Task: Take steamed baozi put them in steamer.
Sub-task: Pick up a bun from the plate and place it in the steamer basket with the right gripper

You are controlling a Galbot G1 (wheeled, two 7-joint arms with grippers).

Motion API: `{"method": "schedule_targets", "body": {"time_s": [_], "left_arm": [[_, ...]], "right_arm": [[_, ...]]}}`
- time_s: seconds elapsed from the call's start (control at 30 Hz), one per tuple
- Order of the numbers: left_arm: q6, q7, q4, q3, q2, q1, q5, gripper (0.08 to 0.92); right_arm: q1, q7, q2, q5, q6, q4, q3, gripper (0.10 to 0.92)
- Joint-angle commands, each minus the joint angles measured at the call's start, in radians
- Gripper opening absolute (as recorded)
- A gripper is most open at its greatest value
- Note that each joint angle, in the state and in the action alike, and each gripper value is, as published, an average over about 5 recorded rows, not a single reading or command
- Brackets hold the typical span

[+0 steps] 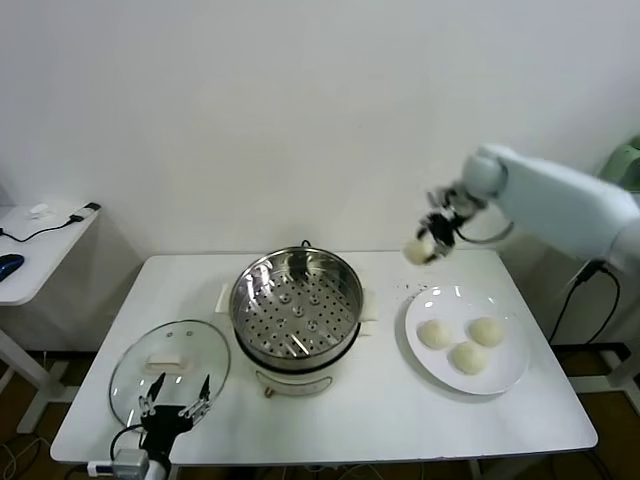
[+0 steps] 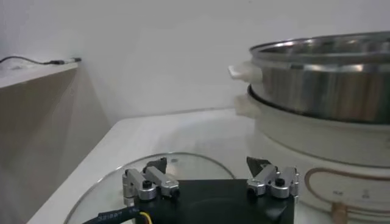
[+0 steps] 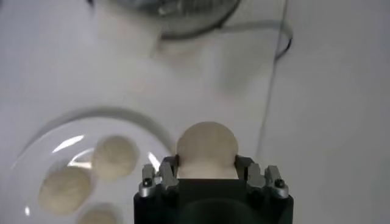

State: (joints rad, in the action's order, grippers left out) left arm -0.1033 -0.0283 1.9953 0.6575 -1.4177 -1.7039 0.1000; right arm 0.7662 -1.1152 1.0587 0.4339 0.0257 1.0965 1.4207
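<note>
Steamer [image 1: 296, 308]: round shiny steel pot on a white base, open, perforated tray inside bare, upright at mid-table. Its steel wall and white side handle show close up in the left wrist view [image 2: 329, 91]. Steamed baozi: four creamy-white smooth domes. One [image 1: 417, 251] is in the air, right of the steamer and beyond its far rim, clamped at its sides [image 3: 207, 149]. Three [image 1: 466, 345] lie clustered, well right of the steamer and apart from it.
</note>
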Motion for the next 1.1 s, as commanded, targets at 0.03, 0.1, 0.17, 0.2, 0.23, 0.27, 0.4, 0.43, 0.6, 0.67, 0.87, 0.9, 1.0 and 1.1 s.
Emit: {"method": "schedule_targets", "body": {"time_s": [0.03, 0.1, 0.17, 0.2, 0.23, 0.27, 0.4, 0.43, 0.6, 0.67, 0.87, 0.9, 1.0, 1.1], "left_arm": [[-0.01, -0.001, 0.032, -0.027, -0.021, -0.008, -0.026, 0.823], [-0.013, -0.001, 0.035, -0.029, -0.026, -0.006, -0.029, 0.823], [-0.013, -0.001, 0.034, -0.03, -0.028, -0.006, -0.032, 0.823], [-0.013, -0.001, 0.032, -0.03, -0.028, -0.007, -0.033, 0.823], [-0.012, -0.001, 0.03, -0.03, -0.028, -0.007, -0.034, 0.823], [-0.011, -0.001, 0.028, -0.029, -0.027, -0.008, -0.034, 0.823], [-0.009, 0.0, 0.022, -0.024, -0.026, -0.008, -0.035, 0.823], [-0.009, 0.0, 0.023, -0.023, -0.027, -0.009, -0.036, 0.823], [-0.007, 0.001, 0.022, -0.02, -0.026, -0.011, -0.038, 0.823], [-0.003, 0.003, 0.016, -0.02, -0.027, -0.01, -0.044, 0.823], [0.009, 0.007, 0.007, -0.021, -0.028, -0.01, -0.06, 0.823], [0.009, 0.007, 0.006, -0.021, -0.029, -0.01, -0.06, 0.823], [0.009, 0.009, 0.004, -0.019, -0.029, -0.008, -0.059, 0.823], [0.009, 0.012, 0.003, -0.019, -0.03, -0.009, -0.059, 0.823]], "right_arm": [[0.246, 0.001, 0.222, 0.127, 0.18, 0.273, 0.139, 0.619], [0.194, 0.005, 0.253, 0.05, 0.254, 0.271, 0.146, 0.619], [0.138, 0.008, 0.276, -0.044, 0.335, 0.248, 0.151, 0.619], [0.109, 0.011, 0.287, -0.093, 0.378, 0.225, 0.15, 0.619], [0.079, 0.013, 0.297, -0.137, 0.416, 0.199, 0.144, 0.619], [0.049, 0.016, 0.306, -0.187, 0.451, 0.168, 0.132, 0.619], [-0.078, 0.042, 0.345, -0.369, 0.541, 0.024, 0.062, 0.62], [-0.112, 0.05, 0.357, -0.403, 0.556, -0.018, 0.044, 0.621], [-0.236, 0.072, 0.405, -0.55, 0.619, -0.18, -0.029, 0.624], [-0.272, 0.08, 0.423, -0.606, 0.638, -0.232, -0.06, 0.625], [-0.338, 0.12, 0.452, -0.679, 0.666, -0.332, -0.116, 0.628], [-0.345, 0.128, 0.456, -0.686, 0.67, -0.343, -0.124, 0.628], [-0.361, 0.153, 0.467, -0.701, 0.679, -0.375, -0.144, 0.633], [-0.371, 0.183, 0.476, -0.703, 0.685, -0.397, -0.158, 0.65]]}}
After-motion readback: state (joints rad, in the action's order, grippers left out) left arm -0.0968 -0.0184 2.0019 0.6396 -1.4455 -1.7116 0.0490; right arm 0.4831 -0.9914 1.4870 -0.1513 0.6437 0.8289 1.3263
